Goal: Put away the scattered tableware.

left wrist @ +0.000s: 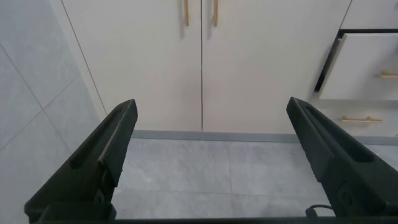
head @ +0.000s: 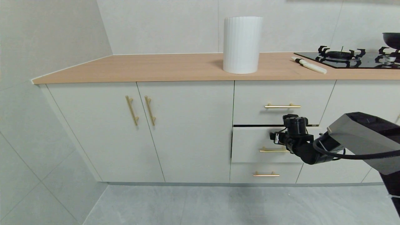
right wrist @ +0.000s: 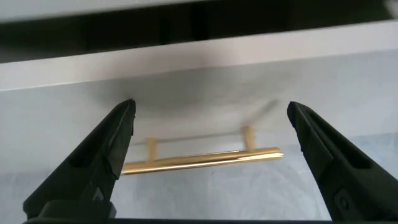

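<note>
A white utensil (head: 309, 65) with a dark tip lies on the wooden counter (head: 156, 67), just beside the hob. A tall white ribbed canister (head: 242, 45) stands mid-counter. Below it, the middle drawer (head: 250, 140) is pulled out a little, with a dark gap above its front. My right gripper (head: 282, 139) hovers in front of that drawer, open, its fingers (right wrist: 118, 143) spread either side of the gold handle (right wrist: 202, 160) without touching it. My left gripper (left wrist: 211, 106) is open and holds nothing; it hangs low over the floor, facing the cabinet doors.
A black gas hob (head: 350, 59) with pan supports and a dark pan (head: 392, 39) sits at the counter's right end. Two cabinet doors with vertical gold handles (head: 140, 110) are left of the drawers. Grey tiled floor (head: 187, 206) lies open below.
</note>
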Tool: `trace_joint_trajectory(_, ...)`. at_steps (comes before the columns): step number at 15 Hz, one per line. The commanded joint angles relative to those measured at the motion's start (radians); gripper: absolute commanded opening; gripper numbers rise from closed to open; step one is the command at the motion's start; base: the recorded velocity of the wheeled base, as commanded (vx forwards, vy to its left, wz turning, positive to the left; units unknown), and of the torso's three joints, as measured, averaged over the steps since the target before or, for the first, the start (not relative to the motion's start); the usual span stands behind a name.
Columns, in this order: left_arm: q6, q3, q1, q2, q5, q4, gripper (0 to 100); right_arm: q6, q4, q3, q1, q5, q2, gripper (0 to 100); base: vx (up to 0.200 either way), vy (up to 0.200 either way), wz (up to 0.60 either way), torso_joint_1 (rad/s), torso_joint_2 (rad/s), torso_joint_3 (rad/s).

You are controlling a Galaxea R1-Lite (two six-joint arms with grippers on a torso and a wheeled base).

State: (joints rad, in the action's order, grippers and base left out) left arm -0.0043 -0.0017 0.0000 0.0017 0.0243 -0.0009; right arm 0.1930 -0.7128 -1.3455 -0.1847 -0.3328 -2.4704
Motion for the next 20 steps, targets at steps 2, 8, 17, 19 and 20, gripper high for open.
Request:
trace_joint_trajectory(2, 0.000, 0.000, 0.000, 0.000, 0.000, -0.001, 100, 0.014, 0.001, -0.038, 0.007, -0.003, -0.033, 100, 0.000, 0.000, 0.00, 0.000, 0.00, 0.000)
trace_joint_trajectory(8, 0.000, 0.000, 0.000, 0.000, 0.000, -0.001, 100, 0.011, -0.085, -0.103, 0.022, -0.045, -0.091, 100, 0.000, 0.000, 0.00, 0.000, 0.00, 0.000)
trace_joint_trajectory(17, 0.000, 0.000, 0.000, 0.000, 0.000, 0.001, 100, 0.005, -0.043, 0.235, 0.008, 0.049, 0.156, 100, 0.000, 0.000, 0.00, 0.000, 0.00, 0.000)
trace_joint_trajectory(19, 0.000, 0.000, 0.000, 0.000, 0.000, -0.001, 100, 0.000, -0.042, 0.439, -0.022, 0.057, 0.347, 100, 0.000, 0.000, 0.00, 0.000, 0.00, 0.000)
trace_joint_trajectory(20, 0.000, 0.000, 0.000, 0.000, 0.000, -0.001, 100, -0.009, -0.043, 0.522, -0.022, 0.052, 0.459, 100, 0.000, 0.000, 0.00, 0.000, 0.00, 0.000)
